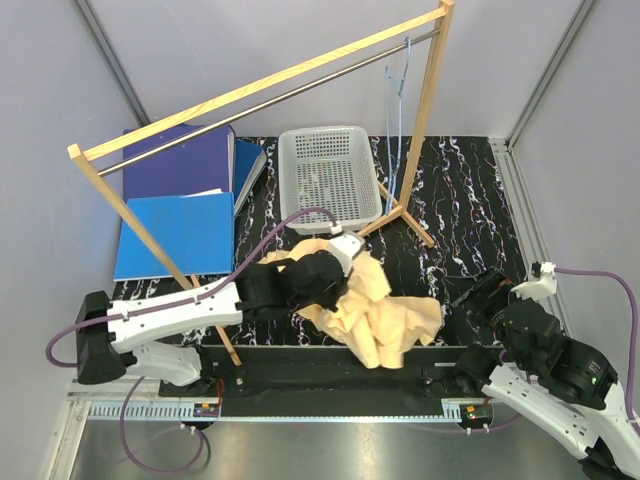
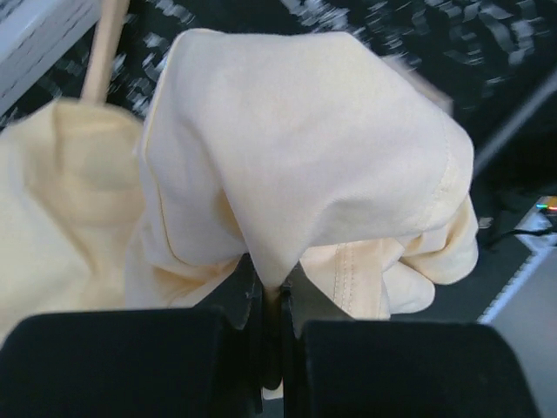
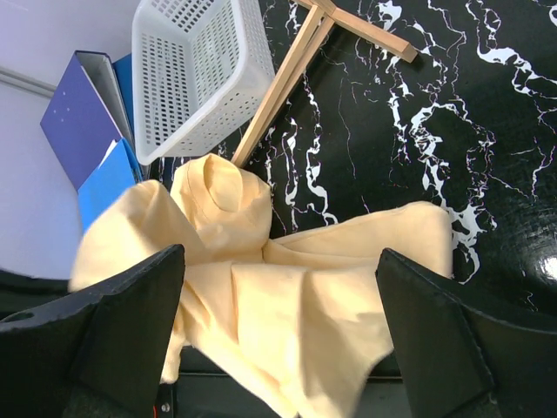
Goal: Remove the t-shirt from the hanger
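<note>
The pale peach t-shirt (image 1: 385,315) hangs bunched from my left gripper over the black marbled table near its front edge, off the hanger. My left gripper (image 1: 345,272) is at about the cloth's middle. In the left wrist view it (image 2: 271,292) is shut on a pinched fold of the t-shirt (image 2: 296,148), which rises in a peak above the jaws. The thin light-blue hanger (image 1: 397,120) dangles empty from the right end of the rack's rod. My right gripper (image 1: 472,296) is open to the right of the cloth. In its own view it (image 3: 278,331) looks over the t-shirt (image 3: 296,287) with nothing between the fingers.
A wooden rack (image 1: 270,85) with a metal rod spans the table, its foot (image 3: 287,78) beside the cloth. A white basket (image 1: 328,175) stands behind the t-shirt. Blue binders (image 1: 180,200) lie at the back left. Grey walls close in both sides.
</note>
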You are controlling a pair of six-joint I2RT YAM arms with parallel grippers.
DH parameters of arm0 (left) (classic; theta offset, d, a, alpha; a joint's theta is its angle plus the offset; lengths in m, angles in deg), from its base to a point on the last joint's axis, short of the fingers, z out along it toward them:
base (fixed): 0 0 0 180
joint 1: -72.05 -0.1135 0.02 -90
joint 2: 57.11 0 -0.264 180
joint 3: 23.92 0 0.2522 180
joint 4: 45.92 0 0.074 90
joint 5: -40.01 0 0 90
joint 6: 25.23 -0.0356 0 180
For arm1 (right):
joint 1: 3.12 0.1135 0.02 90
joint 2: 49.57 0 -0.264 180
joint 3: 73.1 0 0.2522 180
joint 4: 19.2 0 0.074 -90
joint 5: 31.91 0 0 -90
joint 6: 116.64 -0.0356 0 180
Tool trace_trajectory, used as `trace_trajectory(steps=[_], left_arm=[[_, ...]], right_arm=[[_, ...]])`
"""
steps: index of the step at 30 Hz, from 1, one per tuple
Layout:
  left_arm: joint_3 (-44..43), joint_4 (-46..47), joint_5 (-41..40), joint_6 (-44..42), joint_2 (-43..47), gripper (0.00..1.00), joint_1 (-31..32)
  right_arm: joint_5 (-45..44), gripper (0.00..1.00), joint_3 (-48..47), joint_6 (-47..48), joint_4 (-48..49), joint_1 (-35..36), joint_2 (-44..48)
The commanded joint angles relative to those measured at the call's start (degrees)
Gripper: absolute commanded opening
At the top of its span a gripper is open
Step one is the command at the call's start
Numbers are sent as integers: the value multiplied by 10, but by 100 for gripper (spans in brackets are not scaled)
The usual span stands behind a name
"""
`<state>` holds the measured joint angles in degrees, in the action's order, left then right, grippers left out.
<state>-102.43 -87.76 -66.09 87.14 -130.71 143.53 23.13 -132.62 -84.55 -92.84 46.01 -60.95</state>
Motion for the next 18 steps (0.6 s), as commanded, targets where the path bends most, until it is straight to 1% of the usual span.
trace_trajectory(steps=[1,2,3,4,5,7,8,9,10,11,12,18], left_arm=[[68,-43,-78,72,54,0,-70],[79,-50,-78,81,68,0,-87],[87,-63,-77,93,72,0,-118],[93,-70,-82,97,73,0,-128],[103,-78,-90,101,72,4,-136],[110,-94,-125,111,66,16,-146],[116,-99,-132,112,62,32,-147],[117,-102,-139,110,49,46,-148],[117,-105,-141,111,42,64,-150],[115,-108,-144,114,34,86,-150],[116,-112,-151,116,22,99,-150],[112,-120,-167,121,-1,99,-167]], right_arm=[[-13,98,-5,-5,6,3,-16],[-12,98,-3,-5,7,2,-18],[-11,98,-3,-5,8,3,-19],[-10,98,-3,-5,9,3,-19],[-9,98,-2,-5,9,3,-19],[-6,98,-2,-5,10,2,-20],[-5,98,-1,-5,11,3,-20],[-3,98,-1,-5,11,3,-21],[-3,98,-1,-4,11,3,-21],[-2,98,-1,-4,11,3,-21],[-1,98,-1,-4,11,2,-22],[1,98,0,1,14,3,-28]])
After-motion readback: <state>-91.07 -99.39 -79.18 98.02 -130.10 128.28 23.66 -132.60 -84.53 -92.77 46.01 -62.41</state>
